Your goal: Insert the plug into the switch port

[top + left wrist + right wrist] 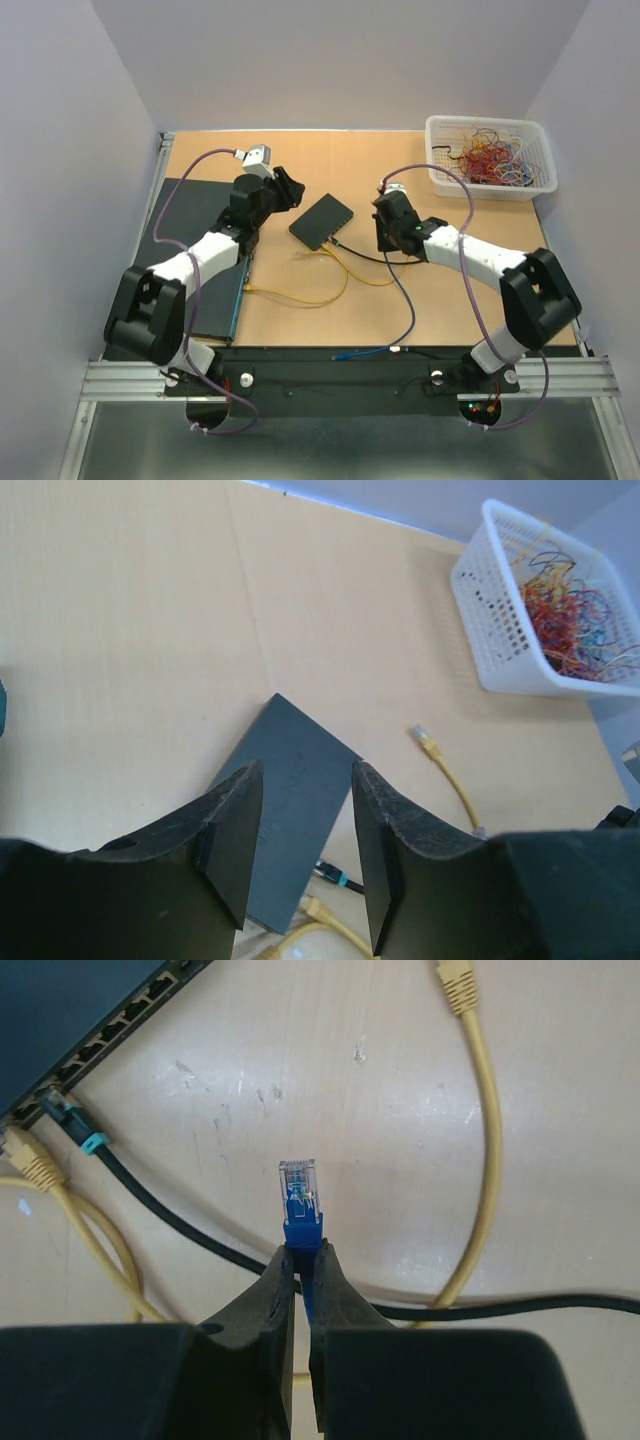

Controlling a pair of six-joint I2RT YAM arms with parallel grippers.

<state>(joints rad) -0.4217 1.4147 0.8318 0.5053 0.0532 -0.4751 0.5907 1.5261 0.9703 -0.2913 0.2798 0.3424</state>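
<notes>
Pale lavender walls (350, 60) around a tan wooden tabletop (330, 160), soft even light.

No legible text, label, brand or number in any view. On dark grey flat rectangular network switch (322, 221), mid-desk: top face and port row carry nothing readable. On blue cable plug with clear plastic tip (299, 1195): print, if any, too small to tell. On white plastic mesh basket (490, 186), far right desk corner: nothing readable.

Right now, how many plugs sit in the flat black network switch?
2: a teal-collared black plug and a yellow plug beside it, at one end of the switch. Others may be hidden.
</notes>
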